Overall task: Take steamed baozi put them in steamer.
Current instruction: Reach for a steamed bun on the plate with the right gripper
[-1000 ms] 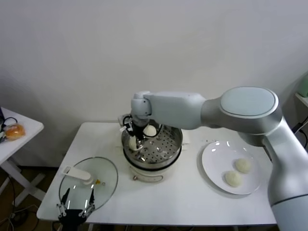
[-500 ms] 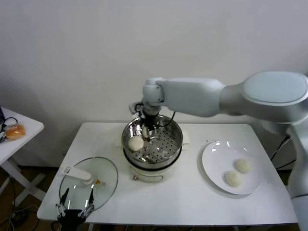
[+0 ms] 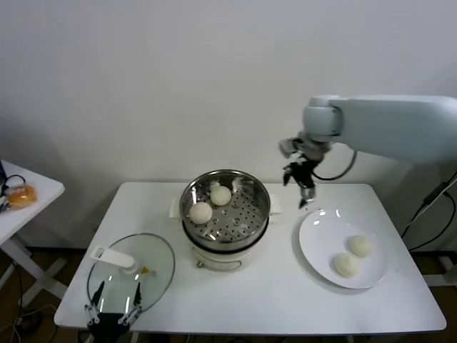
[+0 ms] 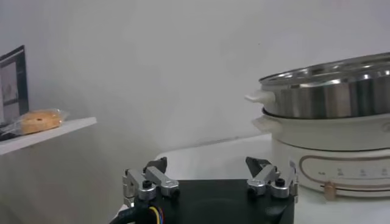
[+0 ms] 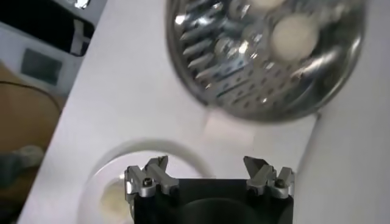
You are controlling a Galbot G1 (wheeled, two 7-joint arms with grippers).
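The steamer [image 3: 243, 218] stands mid-table on its white cooker base, with two baozi inside: one [image 3: 201, 212] at the left, one [image 3: 221, 195] behind it. Two more baozi [image 3: 360, 245] [image 3: 346, 265] lie on the white plate [image 3: 318, 236] at the right. My right gripper [image 3: 303, 193] is open and empty, hanging above the table between steamer and plate. Its wrist view shows the steamer [image 5: 244, 79] with a baozi [image 5: 294, 35], the plate rim [image 5: 152, 146] and the open gripper [image 5: 207, 167]. My left gripper [image 3: 112, 312] is open and parked at the front left.
A glass lid [image 3: 136, 268] with a white handle lies front left, next to the left gripper [image 4: 210, 173]. A side table [image 3: 36, 187] at far left holds an orange object [image 3: 21, 194]. A wall is close behind the table.
My right gripper left a baozi in the steamer, rose out of it and swung right toward the plate, empty. The steamer now shows two baozi. The left arm has not moved.
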